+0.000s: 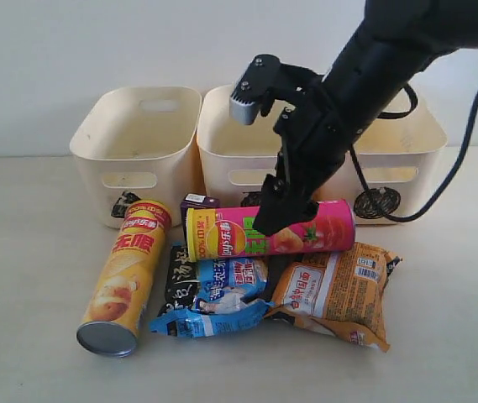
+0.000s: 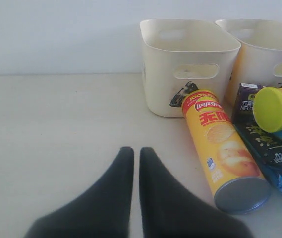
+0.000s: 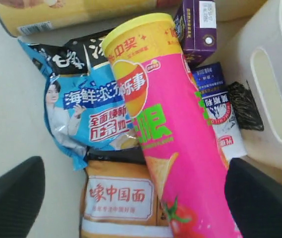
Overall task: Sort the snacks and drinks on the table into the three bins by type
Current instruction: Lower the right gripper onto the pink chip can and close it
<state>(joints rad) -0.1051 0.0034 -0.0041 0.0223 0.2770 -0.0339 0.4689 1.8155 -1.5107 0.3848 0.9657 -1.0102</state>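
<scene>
**Bright Packets, Cream Tubs**

The three bins [image 1: 138, 138] along the top of the exterior view are plain cream, with black scribbles low on their fronts. Lower left, the yellow tube [image 1: 125, 281] has red lettering and a silver end. At centre, the pink tube [image 1: 327, 227] shows a yellow band, green characters and a lime lid. Below it lie a black bag [image 1: 180, 273] with white script, a blue-white bag [image 1: 222, 294] and an orange bag [image 1: 335, 290]. The carton [image 1: 198, 201] at the tube's upper left is dark purple.
</scene>
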